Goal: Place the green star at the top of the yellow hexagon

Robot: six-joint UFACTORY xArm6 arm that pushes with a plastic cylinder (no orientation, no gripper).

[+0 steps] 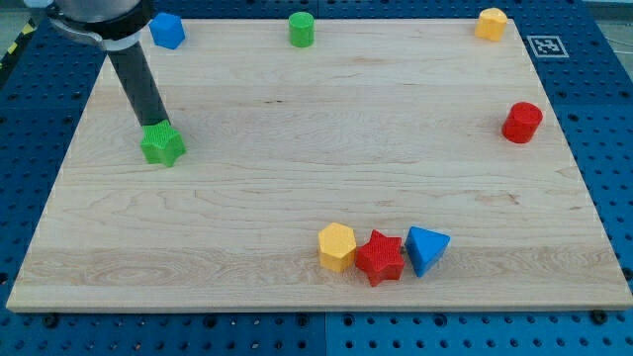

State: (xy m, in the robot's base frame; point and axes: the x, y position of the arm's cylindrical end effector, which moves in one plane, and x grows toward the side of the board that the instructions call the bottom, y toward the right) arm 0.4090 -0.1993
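The green star (163,145) lies on the wooden board (316,178) at the view's left. My tip (152,127) rests against the star's upper edge, just above it. The yellow hexagon (337,246) sits near the view's bottom, right of the middle, far to the right and below the star. It touches a red star (380,257) on its right.
A blue triangle (427,249) sits right of the red star. A blue block (167,30) is at the top left, a green cylinder (301,29) at the top middle, a yellow-orange block (491,23) at the top right, a red cylinder (521,122) at the right.
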